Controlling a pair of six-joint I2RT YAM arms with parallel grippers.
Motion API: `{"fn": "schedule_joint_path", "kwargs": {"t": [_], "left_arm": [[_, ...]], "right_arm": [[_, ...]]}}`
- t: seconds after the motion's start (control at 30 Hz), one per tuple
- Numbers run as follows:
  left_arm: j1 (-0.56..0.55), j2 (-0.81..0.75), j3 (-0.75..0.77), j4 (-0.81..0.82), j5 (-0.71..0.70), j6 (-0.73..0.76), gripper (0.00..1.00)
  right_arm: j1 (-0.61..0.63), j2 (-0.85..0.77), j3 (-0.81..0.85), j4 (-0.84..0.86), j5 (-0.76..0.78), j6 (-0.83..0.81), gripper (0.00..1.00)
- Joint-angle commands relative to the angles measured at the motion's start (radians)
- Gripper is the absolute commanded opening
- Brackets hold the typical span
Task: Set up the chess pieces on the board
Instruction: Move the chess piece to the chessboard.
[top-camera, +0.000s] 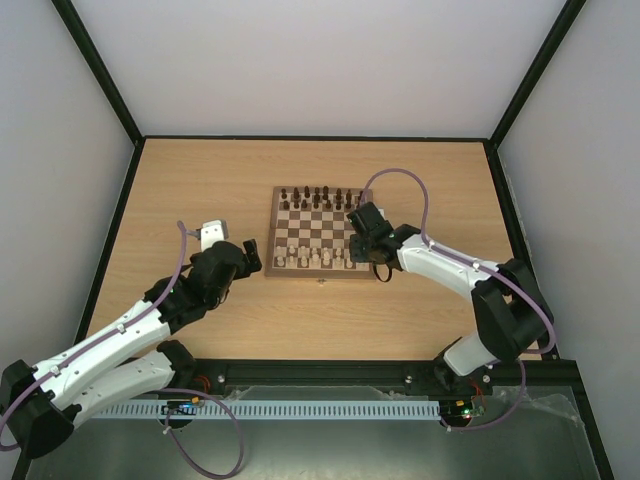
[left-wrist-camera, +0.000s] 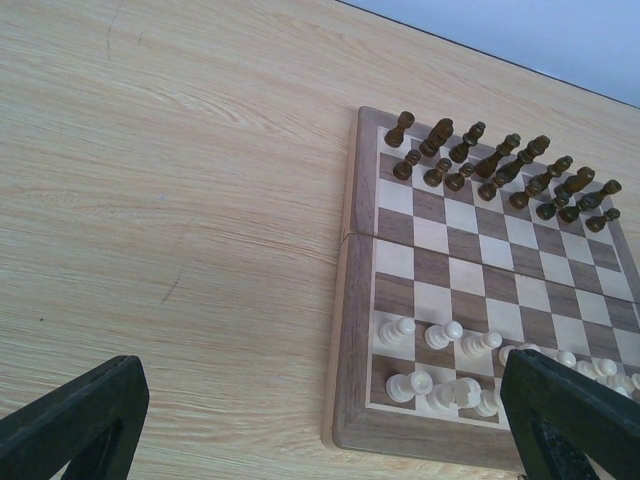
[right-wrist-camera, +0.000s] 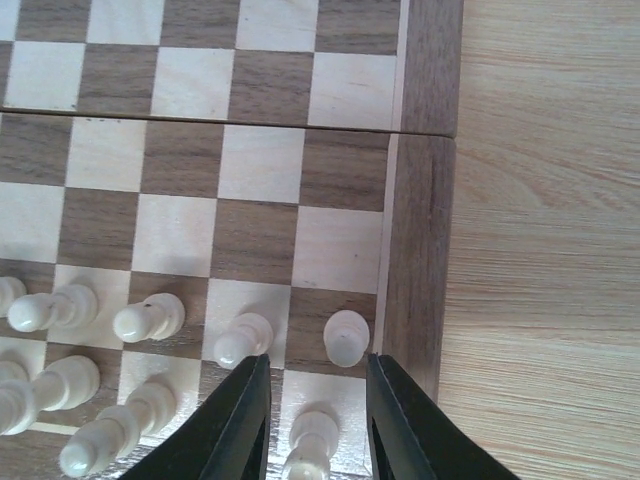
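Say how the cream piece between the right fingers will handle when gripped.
The piece is probably light: small, wood-like. Its rounded body may slip between the fingers. Tall and narrow, it could tip onto the nearby pawn.

Board (left-wrist-camera: 352, 260): square, dark-brown/cream checkered, brown frame, flat on counter (top-camera: 200, 180). Chess pieces (right-wrist-camera: 148, 318): pale cream, standing in two rows along board's near edge.

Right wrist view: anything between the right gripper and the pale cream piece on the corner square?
Nothing visible. The right gripper straddles the pale cream chess piece on the corner square of the checkered brown-and-cream wooden board; the nearest cream pawn stands past the fingertips, not between them.
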Motion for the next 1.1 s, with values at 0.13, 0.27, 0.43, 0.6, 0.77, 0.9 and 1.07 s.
{"fn": "schedule_joint_path", "kwargs": {"t": [0.13, 0.27, 0.43, 0.6, 0.77, 0.9, 1.07], "left_arm": [[0.013, 0.012, -0.008, 0.001, -0.007, 0.015, 0.99], [0.016, 0.023, -0.008, 0.008, -0.003, 0.017, 0.99], [0.018, 0.030, -0.010, 0.015, 0.000, 0.019, 0.99], [0.022, 0.035, -0.008, 0.018, 0.002, 0.023, 0.99], [0.023, 0.038, -0.008, 0.021, 0.005, 0.024, 0.99], [0.025, 0.047, -0.009, 0.028, 0.007, 0.025, 1.00], [0.026, 0.057, -0.010, 0.034, 0.009, 0.027, 0.99]], "right_arm": [[-0.023, 0.030, 0.018, -0.042, 0.002, -0.013, 0.25], [-0.025, 0.039, 0.018, -0.036, -0.011, -0.017, 0.25], [-0.026, 0.055, 0.021, -0.033, -0.016, -0.020, 0.25], [-0.027, 0.068, 0.024, -0.027, -0.020, -0.023, 0.25], [-0.028, 0.080, 0.030, -0.023, -0.021, -0.026, 0.21], [-0.030, 0.081, 0.030, -0.020, -0.024, -0.029, 0.18], [-0.030, 0.079, 0.030, -0.016, -0.037, -0.033, 0.15]]}}
